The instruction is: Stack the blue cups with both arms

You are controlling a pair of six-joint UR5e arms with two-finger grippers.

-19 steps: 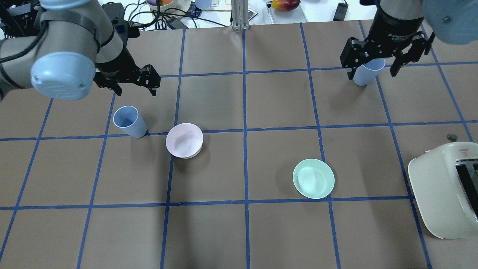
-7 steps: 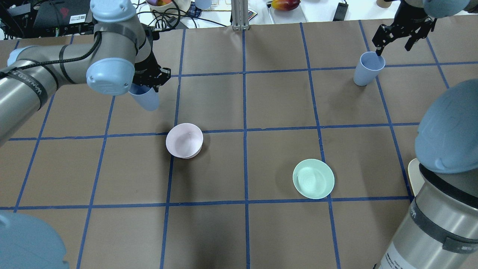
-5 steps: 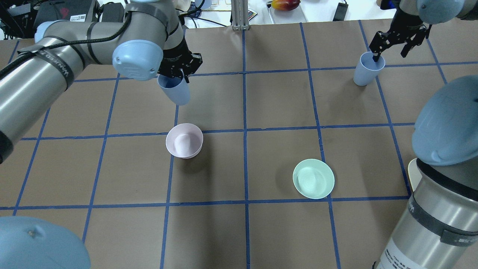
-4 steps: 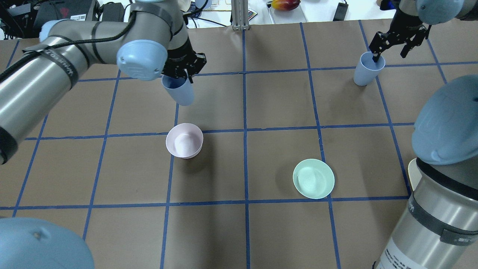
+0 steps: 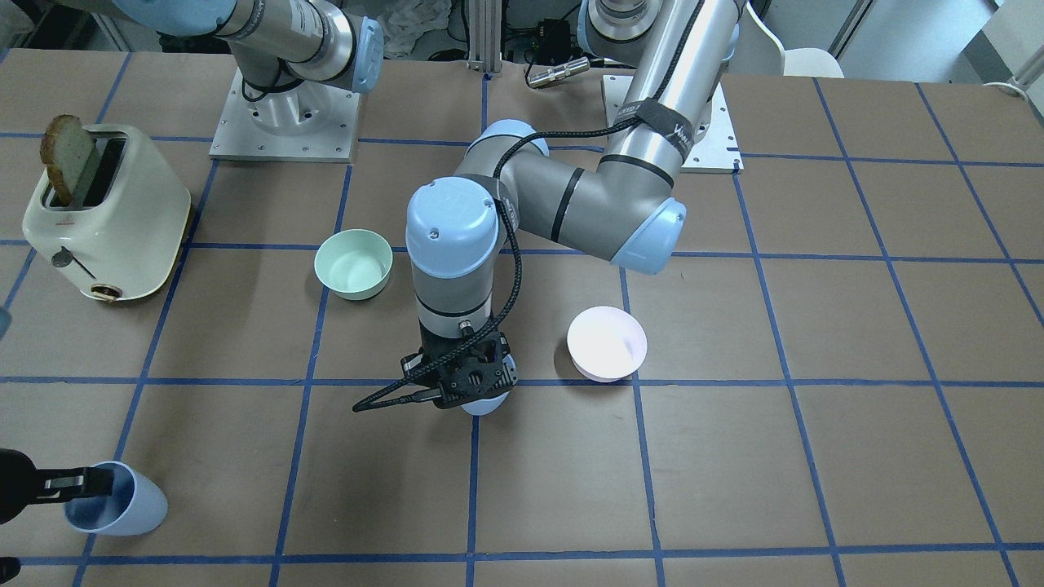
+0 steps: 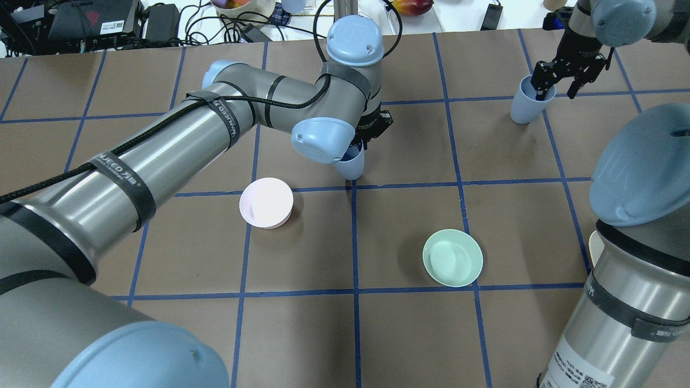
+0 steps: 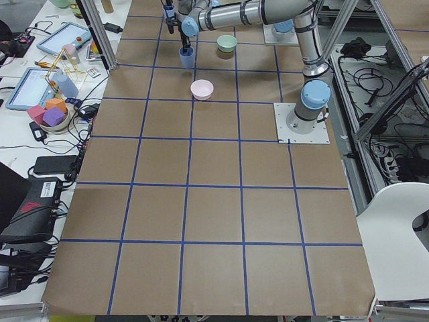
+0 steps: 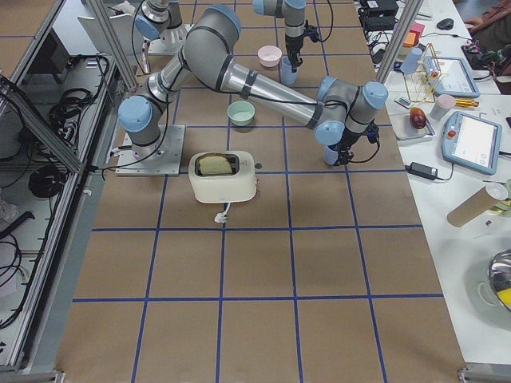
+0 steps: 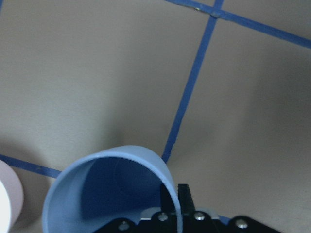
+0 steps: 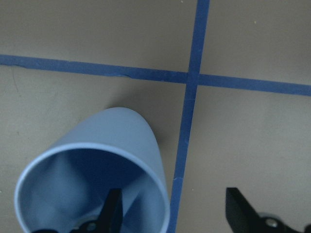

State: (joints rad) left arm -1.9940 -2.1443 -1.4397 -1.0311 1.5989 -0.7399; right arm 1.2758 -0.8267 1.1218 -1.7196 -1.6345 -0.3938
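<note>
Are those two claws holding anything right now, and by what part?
The left gripper pinches one blue cup by its rim wall. The right gripper, open, straddles the rim of the other blue cup without gripping it.

White lettering runs along the black strap [image 6: 116, 168] on the left arm [image 6: 172, 137], left of the pink bowl [image 6: 266, 202]. It seems to read "JEED" plus two Chinese characters, with its start curled out of sight. A second strap [image 6: 229, 116], above-left of the bowl, carries "WANJEED". Far right of the bowl, a white sticker [image 6: 575, 372] on the right arm [image 6: 620, 318] shows a code square and print too small to read. The toaster [image 5: 122, 220], far from the bowl, bears a tiny illegible red mark.
</note>
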